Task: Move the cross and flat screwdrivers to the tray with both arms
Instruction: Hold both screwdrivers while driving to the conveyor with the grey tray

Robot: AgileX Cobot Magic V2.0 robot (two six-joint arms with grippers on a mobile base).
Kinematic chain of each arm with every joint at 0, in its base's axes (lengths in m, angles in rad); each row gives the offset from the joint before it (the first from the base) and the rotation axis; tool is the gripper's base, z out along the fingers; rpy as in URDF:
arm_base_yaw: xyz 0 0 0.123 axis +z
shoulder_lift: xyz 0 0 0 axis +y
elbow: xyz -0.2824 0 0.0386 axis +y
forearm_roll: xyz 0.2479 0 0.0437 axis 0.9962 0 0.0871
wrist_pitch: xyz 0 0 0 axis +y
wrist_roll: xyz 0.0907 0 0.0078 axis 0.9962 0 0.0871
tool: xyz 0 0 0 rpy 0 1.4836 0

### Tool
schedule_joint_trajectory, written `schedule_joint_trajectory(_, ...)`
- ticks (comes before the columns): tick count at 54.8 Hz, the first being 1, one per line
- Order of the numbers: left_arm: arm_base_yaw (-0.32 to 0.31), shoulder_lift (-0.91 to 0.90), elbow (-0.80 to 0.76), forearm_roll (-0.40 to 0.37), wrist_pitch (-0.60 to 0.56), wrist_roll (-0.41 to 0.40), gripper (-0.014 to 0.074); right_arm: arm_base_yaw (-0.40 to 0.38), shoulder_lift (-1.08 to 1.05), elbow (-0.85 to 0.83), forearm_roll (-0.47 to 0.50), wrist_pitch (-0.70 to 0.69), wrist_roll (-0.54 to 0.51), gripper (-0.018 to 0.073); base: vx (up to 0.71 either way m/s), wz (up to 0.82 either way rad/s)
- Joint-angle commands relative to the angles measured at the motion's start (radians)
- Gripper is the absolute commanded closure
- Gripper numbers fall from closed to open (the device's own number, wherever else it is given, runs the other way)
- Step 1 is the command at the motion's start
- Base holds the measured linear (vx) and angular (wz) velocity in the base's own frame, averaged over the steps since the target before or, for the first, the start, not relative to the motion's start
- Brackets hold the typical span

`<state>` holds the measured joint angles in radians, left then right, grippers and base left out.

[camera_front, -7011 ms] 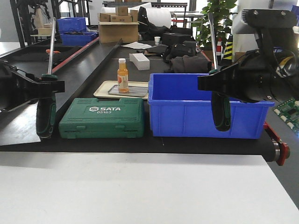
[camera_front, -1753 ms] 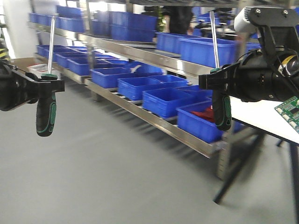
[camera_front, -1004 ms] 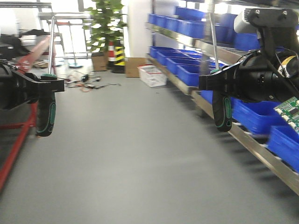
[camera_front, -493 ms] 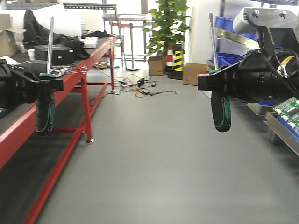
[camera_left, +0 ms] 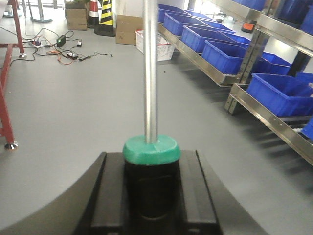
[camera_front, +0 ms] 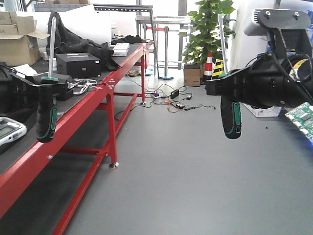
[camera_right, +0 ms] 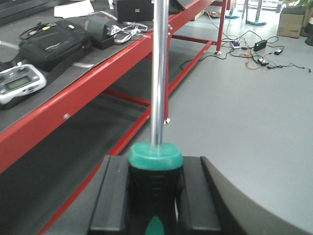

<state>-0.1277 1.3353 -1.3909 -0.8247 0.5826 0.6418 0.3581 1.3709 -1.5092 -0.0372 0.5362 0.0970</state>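
Grey workshop floor [camera_front: 195,171] stretches ahead, bordered on the left by a long red-framed tabletop [camera_front: 105,95] that carries black bags [camera_front: 83,44], a black box [camera_front: 78,64] and a grey handheld device [camera_front: 10,132]. Cardboard boxes [camera_front: 17,46] sit at the far left. A potted plant [camera_front: 208,24], a striped traffic cone [camera_front: 209,63] and a tangle of cables [camera_front: 171,98] mark the back of the room.

At left, the left tool [camera_front: 47,89] is clamped on the top of the handle of the left screwdriver [camera_front: 46,115]. It is held upright in mid-air in front of the tabletop, steel shaft pointing up and black-and-green handle hanging below. The left wrist view shows the black fingers [camera_left: 110,196] pressed to either side of the handle just under its green collar, with blue crates [camera_left: 279,90] on steel shelving [camera_left: 264,117] beyond.

At right, the right tool [camera_front: 227,88] grips the right screwdriver [camera_front: 231,115] the same way, upright above open floor and well apart from the other. Above that tool is a light grey joint housing [camera_front: 279,19], and a green circuit board [camera_front: 301,117] shows at the frame's edge.
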Motion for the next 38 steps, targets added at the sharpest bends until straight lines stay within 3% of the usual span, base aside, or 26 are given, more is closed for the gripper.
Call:
schedule_joint_trajectory(1,-0.004,-0.034,-0.038,-0.044,-0.063,-0.008,0.0593,-0.002,-0.032,-0.038,-0.006,-0.101,0.000,0.0567,0.53,0.05)
schedule_joint_trajectory(20,-0.004,-0.034,-0.038,-0.044,-0.063,-0.008,0.0593,-0.002,-0.032,-0.038,-0.006,-0.101,0.000,0.0567,0.47,-0.15)
schedule_joint_trajectory(38,-0.004,-0.034,-0.038,-0.044,-0.063,-0.008,0.0593,-0.002,-0.032,-0.038,-0.006,-0.101,0.000,0.0567,0.40,-0.59)
